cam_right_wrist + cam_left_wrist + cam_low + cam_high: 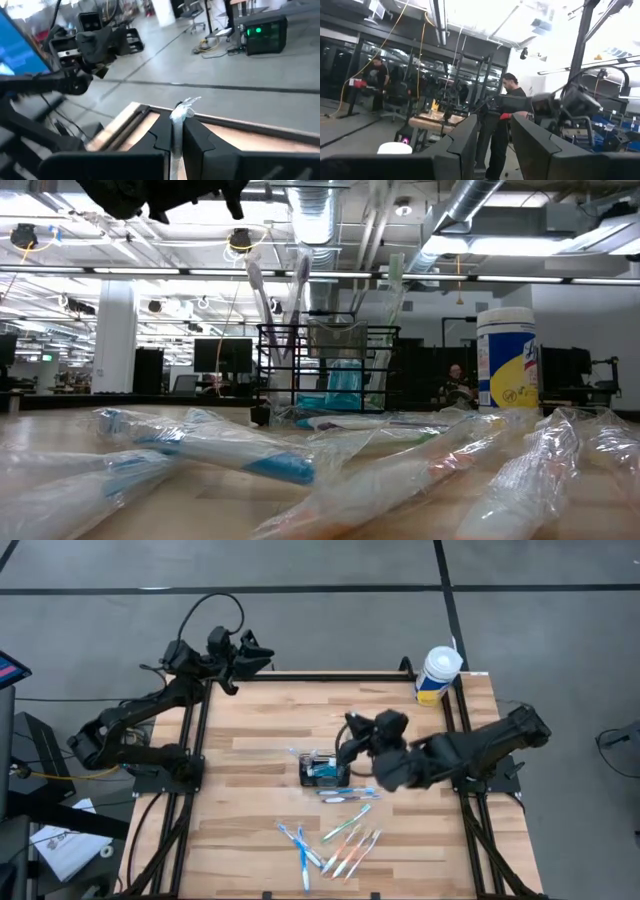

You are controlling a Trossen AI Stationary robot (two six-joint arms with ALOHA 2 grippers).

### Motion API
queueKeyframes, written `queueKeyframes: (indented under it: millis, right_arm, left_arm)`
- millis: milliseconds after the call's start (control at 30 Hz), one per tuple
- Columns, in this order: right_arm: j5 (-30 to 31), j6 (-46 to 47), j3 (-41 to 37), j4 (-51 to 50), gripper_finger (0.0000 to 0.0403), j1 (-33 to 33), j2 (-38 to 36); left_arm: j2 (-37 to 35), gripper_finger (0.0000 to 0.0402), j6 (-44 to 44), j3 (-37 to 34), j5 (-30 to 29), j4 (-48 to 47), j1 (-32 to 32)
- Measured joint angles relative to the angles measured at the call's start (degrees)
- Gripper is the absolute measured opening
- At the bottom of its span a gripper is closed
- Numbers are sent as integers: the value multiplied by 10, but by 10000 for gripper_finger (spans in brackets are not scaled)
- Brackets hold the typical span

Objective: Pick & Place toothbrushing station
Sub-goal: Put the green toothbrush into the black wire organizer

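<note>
Toothbrushing station (323, 770): small black wire-mesh caddy, mid-counter (260, 720), wrapped brushes standing in it. Right end effector (176, 131) just beside it, clenched on a wrapped toothbrush (182, 111). Loose wrapped toothbrushes (335, 840) lie nearer the front edge. White tub (436, 674) at far right corner. Left end effector (492, 142) released, parked beyond far left corner.

The toothbrushing station (323, 771), a small black wire-mesh rectangular caddy, is standing upright on the wooden table (260, 730), near its middle. In the low view the station (327, 367) is showing open mesh walls and a square top rim. Wrapped toothbrushes are standing tilted inside it, their heads rising above the rim. Blue items are sitting low inside the station. Its base is resting flat on the table.
</note>
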Motion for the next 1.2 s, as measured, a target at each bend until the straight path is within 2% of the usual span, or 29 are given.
queueKeyframes:
  millis: [167, 467, 600, 900, 1200]
  right_arm:
    - [28, 1, -54, 82, 10, 10, 0]
    - [27, 4, -81, 67, 10, -18, 4]
    - [8, 7, -99, 61, 10, -31, 4]
    - [-2, 106, -173, 55, 10, -45, 5]
    - [-2, 127, -204, 57, 10, -62, 5]
  left_arm:
    - [-2, 115, 3, 0, 7, -9, 0]
    - [-2, 114, 14, 0, 21, -14, 0]
    - [-2, 115, 16, 0, 23, -14, 0]
    - [-2, 115, 19, 0, 25, -16, 0]
    - [-2, 115, 31, 0, 26, -17, 0]
